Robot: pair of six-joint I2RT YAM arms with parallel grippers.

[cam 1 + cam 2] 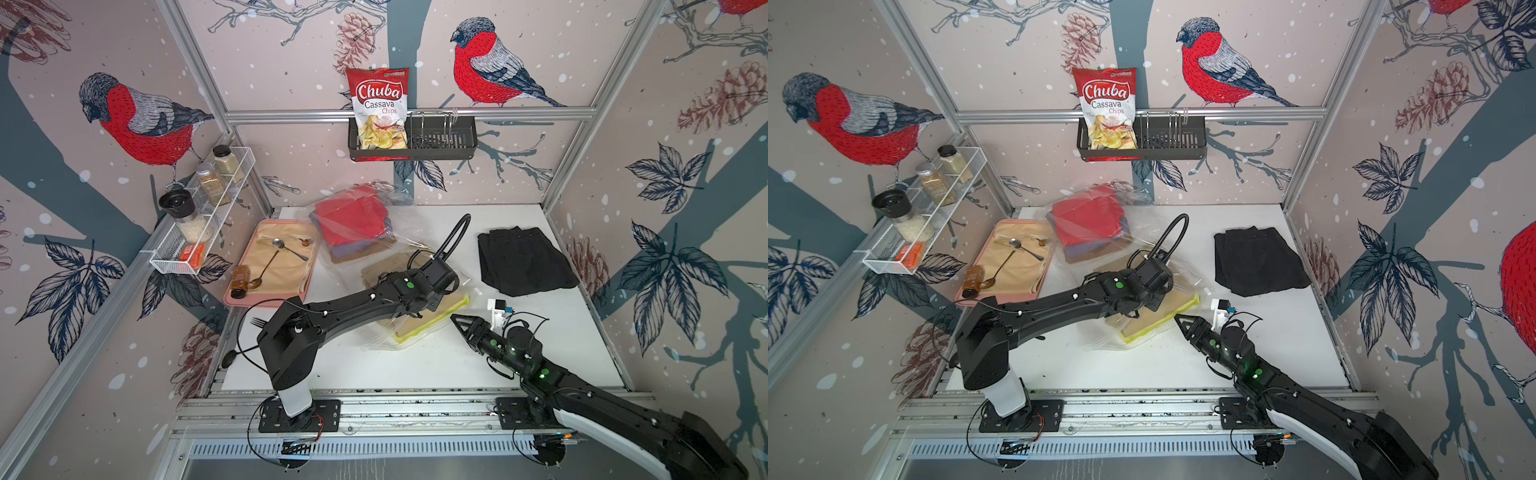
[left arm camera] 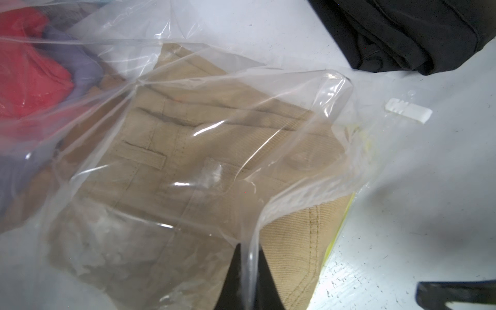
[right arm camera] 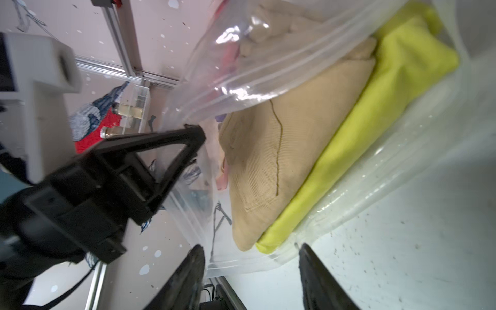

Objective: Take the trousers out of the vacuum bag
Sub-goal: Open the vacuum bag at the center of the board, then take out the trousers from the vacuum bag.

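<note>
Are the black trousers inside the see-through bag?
No, the black trousers lie by themselves on the white table, outside the vacuum bag.

Vacuum bag (image 1: 399, 249) centre; loose trousers (image 1: 523, 262) right of it.

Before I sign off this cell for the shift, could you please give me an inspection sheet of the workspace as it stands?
Surface: white tabletop, lightly speckled.
Job's things: clear vacuum bag, mouth open; tan trousers over yellow trousers at the mouth; red trousers deeper inside; black trousers outside on the table.
Clutter: pink tray with spoons and amber bottle; chips packet in wall basket; spice jars in wire rack.
Grippers: left gripper shut on the bag's upper film; right gripper open at the mouth.
Cables: black hose arches above the bag.
Surroundings: bird-print walls, aluminium frame.
</note>
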